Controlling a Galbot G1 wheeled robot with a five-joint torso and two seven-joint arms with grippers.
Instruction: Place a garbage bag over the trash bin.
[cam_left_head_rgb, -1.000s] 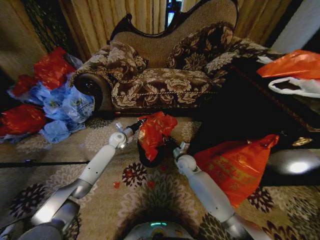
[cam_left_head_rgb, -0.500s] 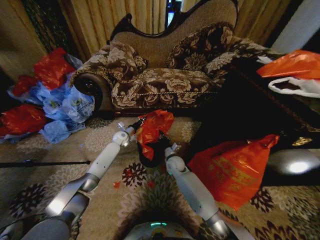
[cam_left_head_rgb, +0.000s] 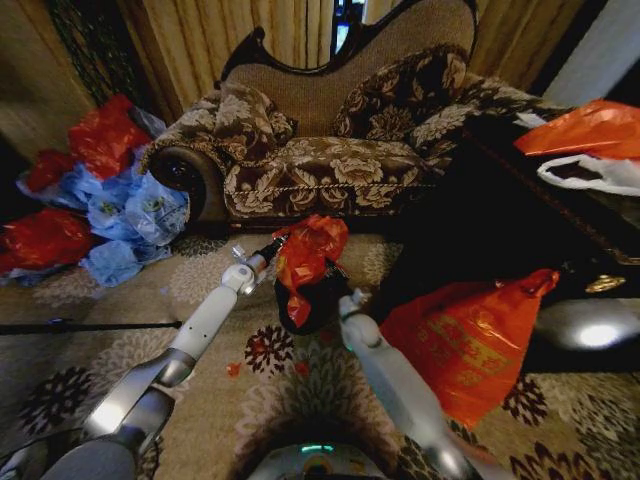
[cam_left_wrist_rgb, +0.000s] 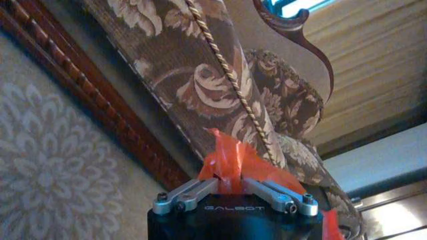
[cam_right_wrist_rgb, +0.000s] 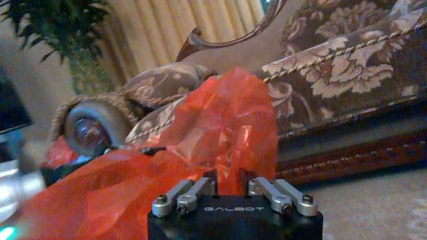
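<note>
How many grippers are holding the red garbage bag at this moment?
1. The left gripper pinches one part of the garbage bag; the right gripper is slightly open and holds no part of it.

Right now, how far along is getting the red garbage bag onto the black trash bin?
Done: the left gripper has pinched the garbage bag, shut on its plastic. In hand: the bag hangs above the trash bin. Left: spreading its mouth over the rim.
</note>
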